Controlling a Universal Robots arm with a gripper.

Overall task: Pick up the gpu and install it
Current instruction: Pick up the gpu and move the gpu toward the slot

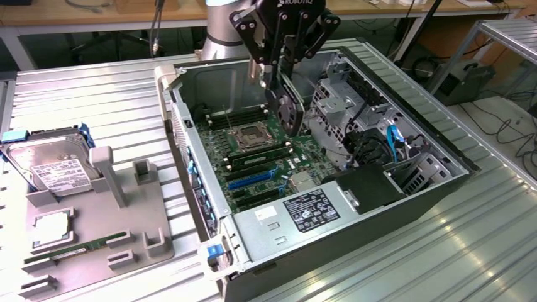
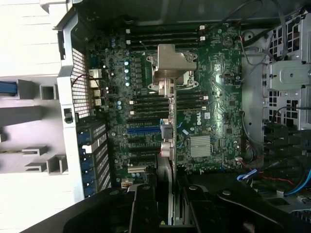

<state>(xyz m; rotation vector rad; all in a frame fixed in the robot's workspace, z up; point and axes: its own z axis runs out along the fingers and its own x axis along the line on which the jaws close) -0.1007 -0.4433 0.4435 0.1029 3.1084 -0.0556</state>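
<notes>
Exterior view, fingers [image 1: 270, 66] clamped on upright gpu [image 1: 290, 112] above motherboard [image 1: 298, 151], drive cage [image 1: 336, 104] just beside, hard drive [image 1: 50, 167] well apart

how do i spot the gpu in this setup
Look at the open computer case on the metal table, where the black gripper hangs over the green motherboard. The gpu is the dark flat card clamped on edge in that gripper; the hard drive and RAM stick lie on the grey holder at the exterior view's left.
</notes>
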